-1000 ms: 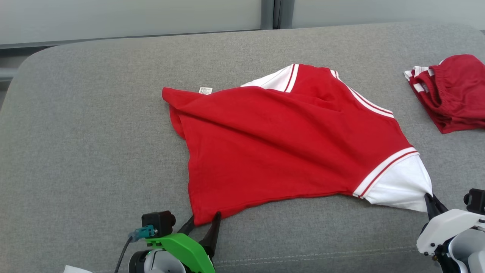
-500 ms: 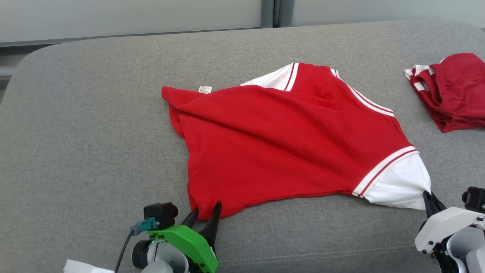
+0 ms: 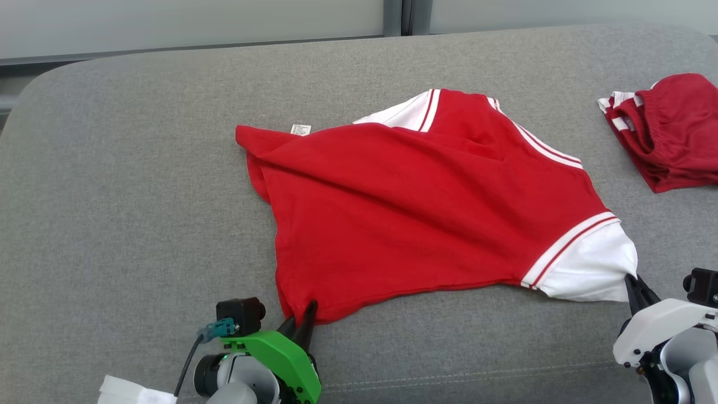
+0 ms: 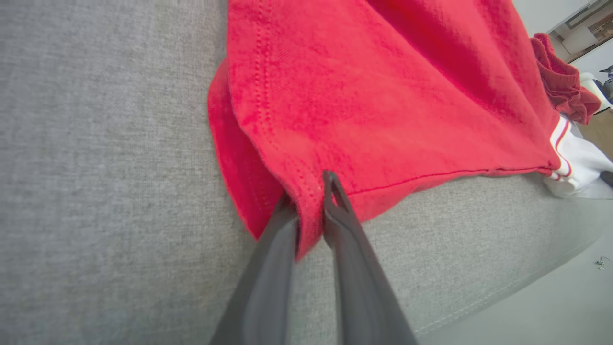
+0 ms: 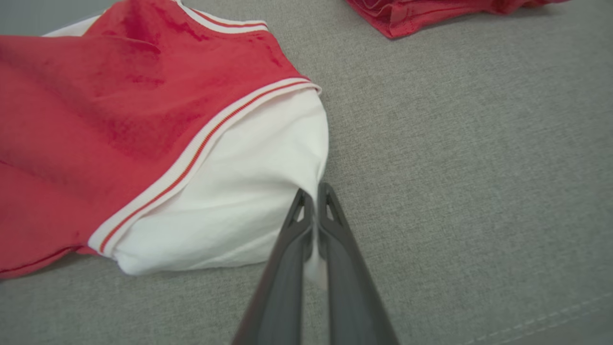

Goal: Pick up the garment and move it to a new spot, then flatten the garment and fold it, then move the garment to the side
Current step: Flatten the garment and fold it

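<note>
Red jersey cloth with white sleeves: on the head view I see the garment (image 3: pixel 426 207) spread across the grey cushion (image 3: pixel 140 196), creased diagonally, with a small label (image 3: pixel 300 129) at its far left corner. My left gripper (image 3: pixel 300 324) is closing on the near hem corner. My right gripper (image 3: pixel 635 286) is clamped on the tip of the white sleeve (image 3: pixel 594 269). A second red garment (image 3: pixel 667 134) lies bunched well apart at the far right.

On the left wrist view, both dark fingers (image 4: pixel 354 249) are closing on the doubled hem, cloth between them.

On the right wrist view, that gripper's tips meet tightly with a sliver of white cloth caught between them. The sleeve rests on the cushion.
</note>
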Available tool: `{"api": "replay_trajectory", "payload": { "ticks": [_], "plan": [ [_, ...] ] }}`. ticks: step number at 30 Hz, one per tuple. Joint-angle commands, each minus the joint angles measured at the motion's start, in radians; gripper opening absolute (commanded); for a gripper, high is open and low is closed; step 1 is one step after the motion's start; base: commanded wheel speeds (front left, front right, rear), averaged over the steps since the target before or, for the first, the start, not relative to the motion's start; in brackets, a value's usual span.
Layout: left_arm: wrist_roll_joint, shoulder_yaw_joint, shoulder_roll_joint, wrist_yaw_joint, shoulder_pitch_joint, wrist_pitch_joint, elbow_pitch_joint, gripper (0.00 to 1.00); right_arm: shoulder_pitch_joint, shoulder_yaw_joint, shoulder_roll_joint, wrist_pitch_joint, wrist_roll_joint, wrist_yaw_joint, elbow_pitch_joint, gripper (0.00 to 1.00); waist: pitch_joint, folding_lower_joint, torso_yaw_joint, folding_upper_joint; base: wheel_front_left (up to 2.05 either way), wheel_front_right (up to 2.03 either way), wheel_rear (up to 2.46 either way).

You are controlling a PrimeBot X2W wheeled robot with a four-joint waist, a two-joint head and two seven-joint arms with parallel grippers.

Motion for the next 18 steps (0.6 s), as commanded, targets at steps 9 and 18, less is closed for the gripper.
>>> {"api": "replay_trajectory", "payload": {
  "ticks": [9, 18],
  "plan": [
    [-0.01, 0.005, 0.013, -0.031, -0.02, -0.043, -0.026, 0.0, -0.02, 0.008, -0.011, -0.003, 0.012, -0.001, -0.013, 0.0, -0.007, 0.0, 0.01, 0.0, 0.0, 0.0, 0.0],
    [-0.044, 0.064, 0.06, -0.051, 0.006, -0.108, -0.17, 0.0, -0.045, 0.017, -0.035, 0.02, 0.087, -0.001, -0.1, 0.0, -0.019, 0.0, 0.011, 0.0, 0.0, 0.0, 0.0]
  ]
}}
